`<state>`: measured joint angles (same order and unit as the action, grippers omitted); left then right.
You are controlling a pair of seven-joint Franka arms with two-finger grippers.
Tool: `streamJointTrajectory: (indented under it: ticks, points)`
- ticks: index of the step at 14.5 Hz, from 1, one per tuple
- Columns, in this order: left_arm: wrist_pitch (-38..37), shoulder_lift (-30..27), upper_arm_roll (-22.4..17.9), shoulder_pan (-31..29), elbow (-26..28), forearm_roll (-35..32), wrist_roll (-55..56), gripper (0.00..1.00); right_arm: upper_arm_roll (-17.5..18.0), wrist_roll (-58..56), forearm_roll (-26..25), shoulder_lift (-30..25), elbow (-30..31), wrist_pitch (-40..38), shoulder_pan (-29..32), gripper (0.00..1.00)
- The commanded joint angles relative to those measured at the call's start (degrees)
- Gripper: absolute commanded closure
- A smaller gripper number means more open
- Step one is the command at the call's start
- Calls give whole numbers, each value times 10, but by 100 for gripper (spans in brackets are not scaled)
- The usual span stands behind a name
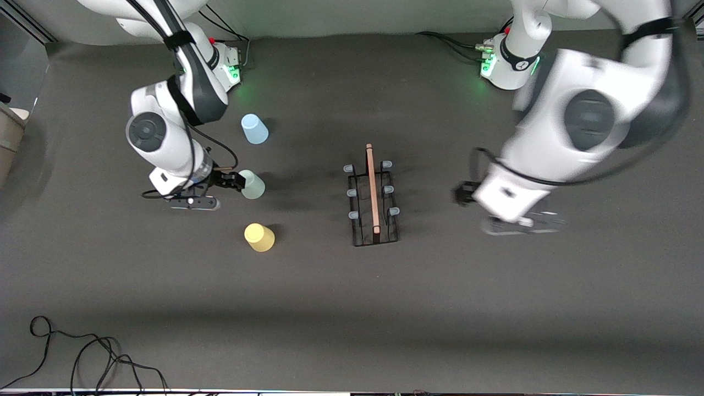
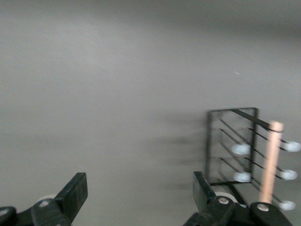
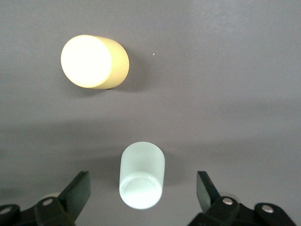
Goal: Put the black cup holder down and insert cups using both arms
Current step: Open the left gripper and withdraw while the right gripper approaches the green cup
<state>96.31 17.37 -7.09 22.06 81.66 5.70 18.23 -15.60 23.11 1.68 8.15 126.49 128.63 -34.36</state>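
Note:
The black cup holder (image 1: 375, 240) stands mid-table with its wooden handle (image 1: 372, 187) on top; it also shows in the left wrist view (image 2: 233, 141). The pale grey-green cup (image 1: 253, 185) stands toward the right arm's end. My right gripper (image 1: 233, 180) is open above that cup (image 3: 142, 165), with the fingers (image 3: 79, 188) apart from it. The yellow cup (image 1: 259, 237) (image 3: 94, 61) stands nearer the front camera. The light blue cup (image 1: 254, 129) stands farther from it. My left gripper (image 1: 461, 193) (image 2: 139, 181) is open and empty over bare table beside the holder.
Loose black cables (image 1: 82, 357) lie at the table's near edge toward the right arm's end. Cables (image 1: 451, 47) run from the left arm's base. A beige object (image 1: 11, 132) sits off the table's end by the right arm.

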Motion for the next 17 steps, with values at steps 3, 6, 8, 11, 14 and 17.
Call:
streamJointTrajectory:
  ticks: [3,6,8,11,14,17]
  points:
    - [-4,-40,7,-77,34,-31,-97,0,-3,46,2,77,-5,50,-39,0]
    - [-14,-45,7,-112,35,-46,-138,0,-8,40,2,68,24,50,-38,0]
    - [-24,-45,7,-127,33,-45,-172,0,-8,41,2,65,34,50,-38,0]
    - [-42,-52,7,-142,32,-46,-216,0,-10,40,5,54,42,49,-34,0]
    - [-71,-77,-2,-173,37,-46,-294,0,-10,37,53,55,45,50,-33,0]
    - [-68,-93,-2,-223,52,-46,-362,0,-10,38,57,55,52,47,-33,0]
